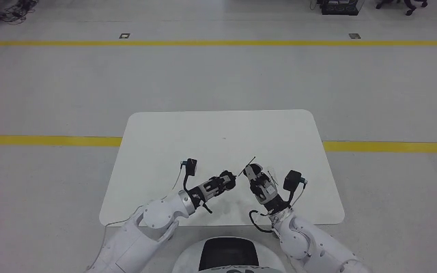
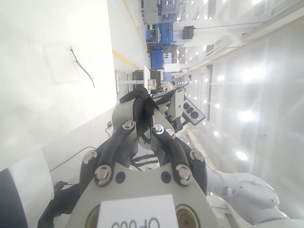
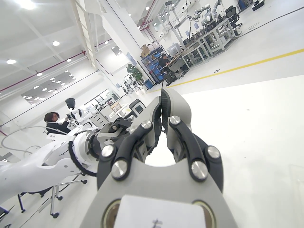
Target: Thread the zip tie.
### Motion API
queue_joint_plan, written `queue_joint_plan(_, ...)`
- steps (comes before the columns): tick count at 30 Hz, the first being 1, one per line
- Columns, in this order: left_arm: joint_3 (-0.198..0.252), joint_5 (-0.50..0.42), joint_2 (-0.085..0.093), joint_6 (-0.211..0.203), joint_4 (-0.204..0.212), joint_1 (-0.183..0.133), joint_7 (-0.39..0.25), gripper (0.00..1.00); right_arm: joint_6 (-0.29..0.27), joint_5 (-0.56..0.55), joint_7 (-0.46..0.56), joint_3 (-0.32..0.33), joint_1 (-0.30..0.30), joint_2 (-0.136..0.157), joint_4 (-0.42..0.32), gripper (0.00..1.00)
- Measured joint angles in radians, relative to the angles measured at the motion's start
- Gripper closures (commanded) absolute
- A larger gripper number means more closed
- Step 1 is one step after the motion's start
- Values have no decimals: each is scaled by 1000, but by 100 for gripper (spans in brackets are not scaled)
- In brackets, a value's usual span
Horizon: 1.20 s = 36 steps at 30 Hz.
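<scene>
Zip tie (image 3: 163, 83) along right gripper (image 3: 163, 94) fingers (image 3: 178, 103), tip outward

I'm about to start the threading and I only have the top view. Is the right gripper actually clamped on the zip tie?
Observer: Yes. In the right wrist view the right gripper is shut on the zip tie, and the tie's thin black tip pokes straight out beyond it.
Operator: Good. Does the left gripper hold the other end?
Observer: The left wrist view shows the left gripper shut, with something dark in its grip. I cannot tell whether that is part of the tie.
</scene>
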Motion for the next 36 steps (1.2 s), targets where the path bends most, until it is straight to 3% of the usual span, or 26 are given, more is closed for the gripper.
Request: queue_joint_plan(36,4,-4,0,0,3,-2,-4,100,0,3,-9,-22,25,-3,25,100)
